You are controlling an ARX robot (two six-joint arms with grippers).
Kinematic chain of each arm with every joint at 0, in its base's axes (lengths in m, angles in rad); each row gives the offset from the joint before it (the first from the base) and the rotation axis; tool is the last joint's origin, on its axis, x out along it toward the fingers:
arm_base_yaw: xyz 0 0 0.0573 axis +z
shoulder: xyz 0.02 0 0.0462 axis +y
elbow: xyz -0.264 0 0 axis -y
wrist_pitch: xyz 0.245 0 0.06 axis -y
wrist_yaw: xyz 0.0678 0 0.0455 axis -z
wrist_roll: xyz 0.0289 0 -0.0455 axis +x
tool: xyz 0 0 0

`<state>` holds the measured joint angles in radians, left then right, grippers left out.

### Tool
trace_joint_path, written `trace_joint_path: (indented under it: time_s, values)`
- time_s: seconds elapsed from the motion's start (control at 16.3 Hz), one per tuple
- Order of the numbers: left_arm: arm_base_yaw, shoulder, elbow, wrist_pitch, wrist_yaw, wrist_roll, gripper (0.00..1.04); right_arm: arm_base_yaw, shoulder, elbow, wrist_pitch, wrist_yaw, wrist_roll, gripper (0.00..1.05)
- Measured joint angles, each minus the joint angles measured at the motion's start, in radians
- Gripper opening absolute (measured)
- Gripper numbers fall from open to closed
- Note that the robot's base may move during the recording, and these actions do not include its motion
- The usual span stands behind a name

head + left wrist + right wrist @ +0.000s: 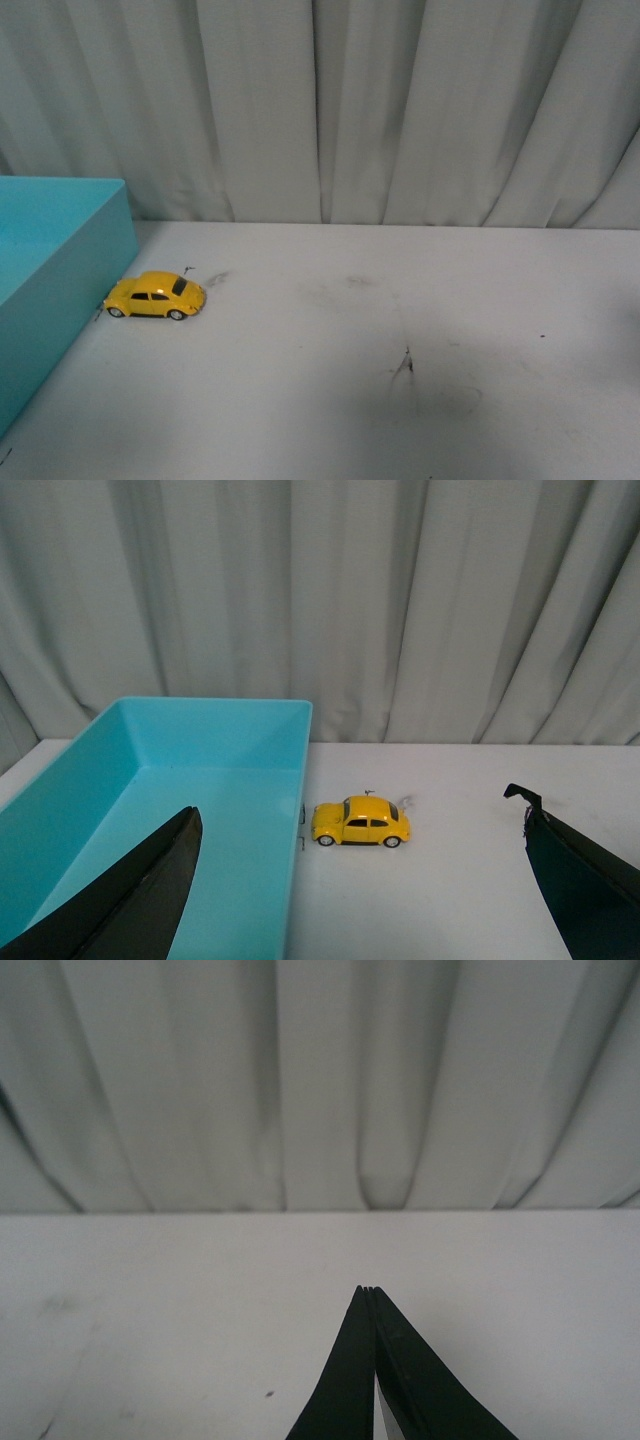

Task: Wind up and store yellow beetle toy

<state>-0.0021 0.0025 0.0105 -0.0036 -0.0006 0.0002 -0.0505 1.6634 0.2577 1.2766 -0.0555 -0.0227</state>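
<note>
Scuffed white desk (420, 300) fills the near ground, and neither arm shows in the front view. Nearest their own cameras are the two hands. The left hand (351, 800) is spread wide and grips nothing, its dark fingers (150, 880) framing the car. The right hand (368, 1295) is clenched, tips pressed together with nothing between them, above bare desk.

Further out, close to the desk's left edge, the yellow beetle toy (155, 296) stands on its wheels just beside the outer wall of a turquoise box (60, 290); I cannot tell whether they touch. A pale pleated curtain (400, 110) hangs beyond the far edge.

By my reading nothing is done yet: the car is neither grasped, wound nor stored, and the part of the box that shows holds nothing. The toy is glossy yellow and round-roofed, with dark windows and silver-hubbed black wheels.
</note>
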Motion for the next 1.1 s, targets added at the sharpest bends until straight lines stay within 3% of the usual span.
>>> trace_joint_path:
  time_s: [0.06, 0.31, 0.61, 1.1]
  values:
    - [0.000, 0.000, 0.000, 0.000, 0.000, 0.000, 0.98, 0.030, -0.071, -0.027, 0.011, 0.051, 0.005, 0.02]
    - [0.000, 0.000, 0.000, 0.000, 0.000, 0.000, 0.98, 0.050, -0.293, -0.142, -0.048, 0.053, 0.007, 0.02]
    - [0.000, 0.000, 0.000, 0.000, 0.000, 0.000, 0.98, 0.050, -0.696, -0.200, -0.372, 0.054, 0.008, 0.02]
    - [0.000, 0.000, 0.000, 0.000, 0.000, 0.000, 0.98, 0.050, -1.044, -0.247, -0.676, 0.055, 0.008, 0.02]
